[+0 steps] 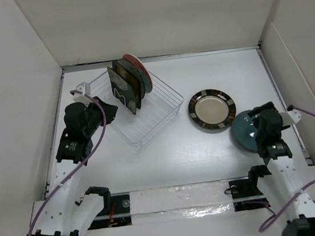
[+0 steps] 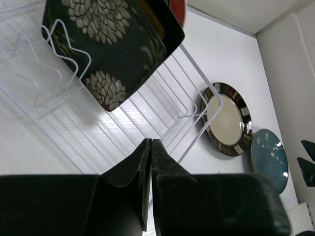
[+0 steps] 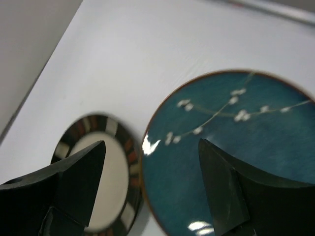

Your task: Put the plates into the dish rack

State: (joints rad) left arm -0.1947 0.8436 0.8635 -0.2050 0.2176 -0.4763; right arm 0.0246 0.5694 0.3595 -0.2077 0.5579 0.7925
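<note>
The clear dish rack (image 1: 160, 117) stands left of centre and holds several plates on edge: a dark floral square plate (image 1: 122, 92), another dark square one behind it, and a teal-red round plate (image 1: 140, 71) at the back. The floral plate also shows in the left wrist view (image 2: 110, 44). A dark striped-rim plate (image 1: 212, 110) lies flat right of the rack. A teal plate with a white branch pattern (image 3: 231, 147) lies beside it, under my right gripper (image 3: 152, 150), which is open above its back edge. My left gripper (image 2: 150, 142) is shut and empty over the rack's near side (image 2: 162, 101).
White walls enclose the table on the left, back and right. The right wall stands close to the teal plate (image 1: 244, 132). The arm bases and cables lie along the near edge.
</note>
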